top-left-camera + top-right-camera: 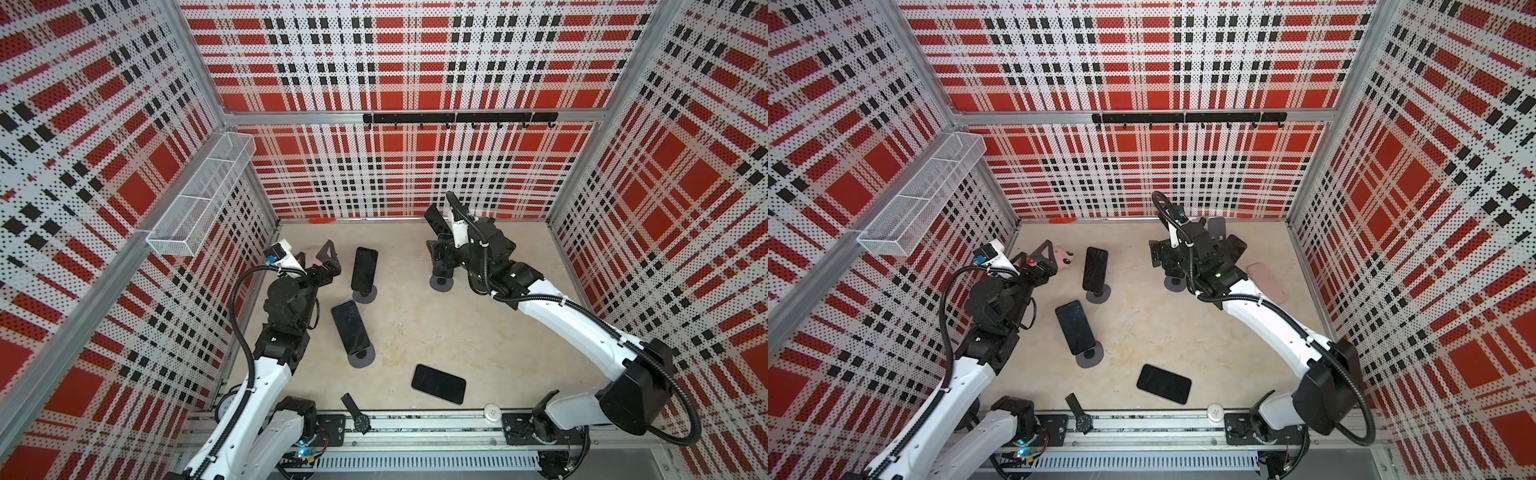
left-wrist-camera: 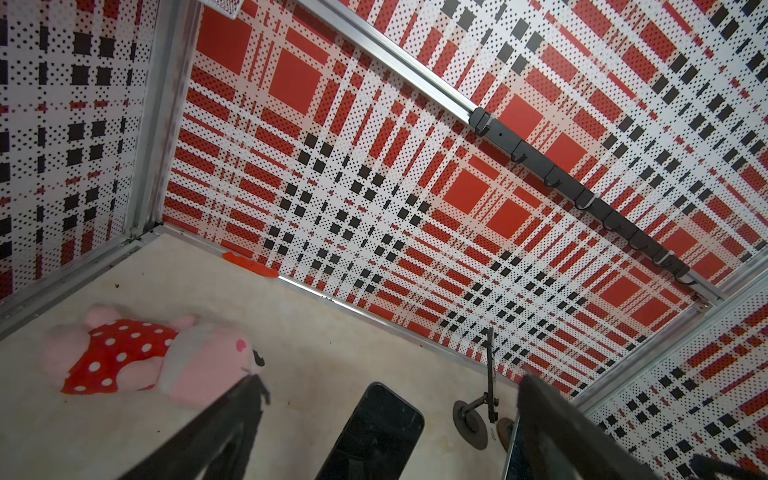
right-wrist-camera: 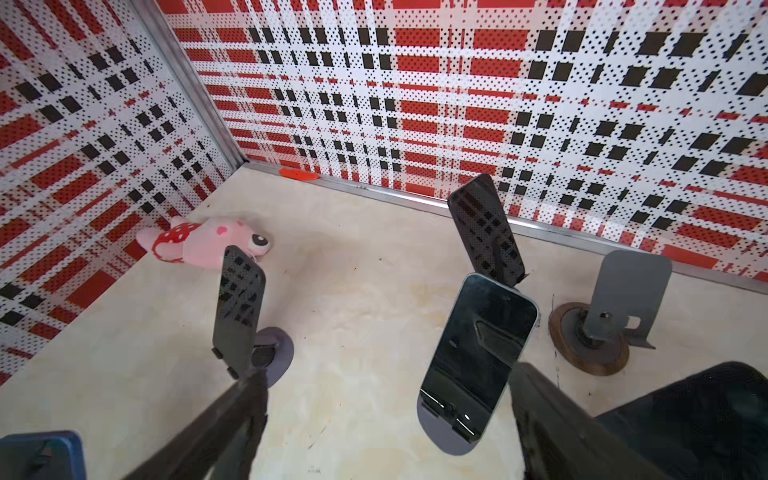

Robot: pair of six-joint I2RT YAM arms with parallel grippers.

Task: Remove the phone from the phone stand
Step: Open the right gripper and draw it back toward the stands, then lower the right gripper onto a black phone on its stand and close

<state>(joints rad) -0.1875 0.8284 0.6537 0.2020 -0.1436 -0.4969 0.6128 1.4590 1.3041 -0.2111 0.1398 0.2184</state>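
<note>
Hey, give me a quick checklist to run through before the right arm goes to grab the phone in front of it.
1. Right end effector open: ok.
2. Phone seated on its stand: ok.
3. Phone centred between the fingers: not ok, it sits close to one.
4. That finger clear of the phone: cannot tell.
5. Left end effector open, empty: ok.

Grippers: two, left gripper (image 2: 390, 376) and right gripper (image 3: 386, 372). Dark phones: six. These are the near phone (image 3: 478, 345) and far phone (image 3: 486, 226) ahead of the right gripper, side phone (image 1: 364, 269) beside the left gripper, rear phone (image 1: 350, 330) behind it, all propped; propped phone (image 1: 1235, 249) beside the right gripper, flat phone (image 1: 438, 383) behind both. Stands: six, one empty stand (image 3: 615, 307). Pink slab (image 1: 1266, 282), plush toy (image 2: 158, 357), wristwatch (image 1: 357, 415), orange tag (image 3: 297, 173), wire basket (image 1: 199, 199), hook rail (image 1: 457, 118): one each.
</note>
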